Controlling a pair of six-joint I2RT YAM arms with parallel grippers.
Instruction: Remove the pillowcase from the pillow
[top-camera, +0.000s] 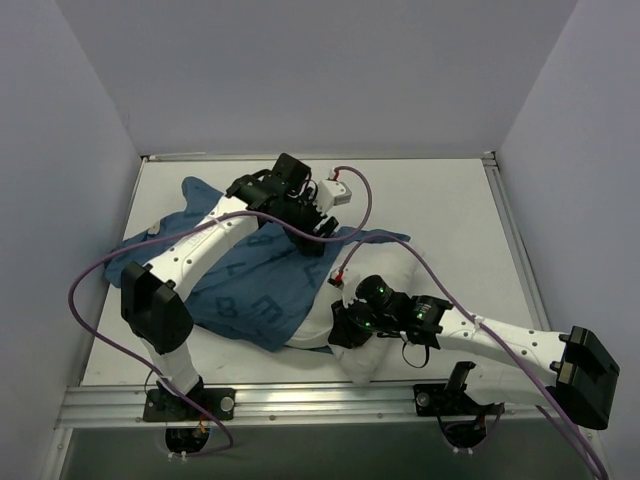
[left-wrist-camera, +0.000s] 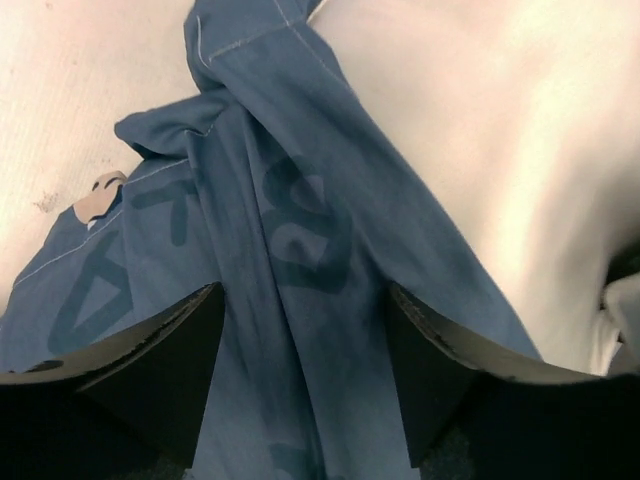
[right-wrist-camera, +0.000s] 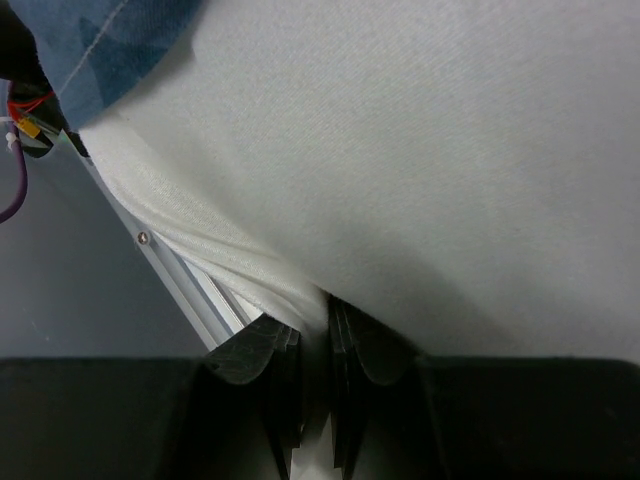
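Top external view: pillowcase (top-camera: 240, 290) lies spread over the left half of the worktop (top-camera: 440, 200), pillow (top-camera: 362, 370) poking out at its near right end. Left jaws stand wide, straddling a bunched ridge of pillowcase. Right jaws are nearly closed, pinching the pillow's near edge.

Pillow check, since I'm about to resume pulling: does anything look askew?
Yes: a corner of the pillow sags over the front rail, pinched by the fingers of the right gripper. The pillowcase lies bunched beyond it.
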